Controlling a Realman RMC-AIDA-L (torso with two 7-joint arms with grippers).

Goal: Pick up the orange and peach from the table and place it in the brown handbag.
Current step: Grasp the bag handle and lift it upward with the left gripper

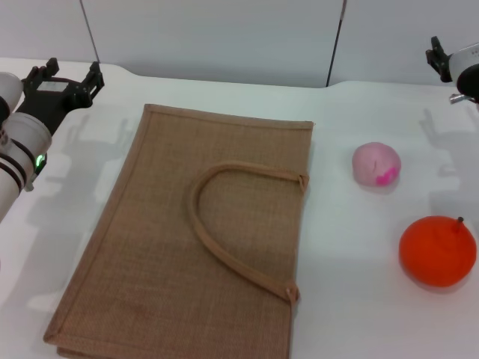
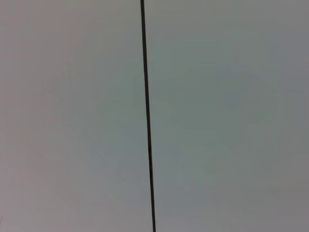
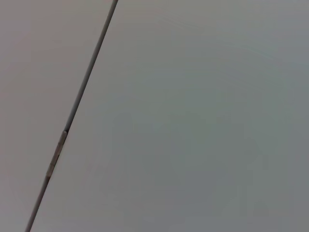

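Note:
The brown handbag (image 1: 187, 247) lies flat on the white table in the middle of the head view, one looped handle (image 1: 224, 224) resting on top. The peach (image 1: 376, 164), pale pink with a magenta patch, sits on the table right of the bag. The orange (image 1: 438, 250) sits nearer the front, at the right edge. My left gripper (image 1: 66, 75) is open and empty at the far left, beyond the bag's far corner. My right gripper (image 1: 441, 60) is at the far right edge, well beyond both fruits. Neither wrist view shows any of the task's things.
A grey panelled wall (image 1: 224, 37) runs behind the table's far edge. Both wrist views show only that wall with a dark seam (image 2: 147, 116), which also shows in the right wrist view (image 3: 77, 101). Bare white table (image 1: 352, 299) lies between the bag and the orange.

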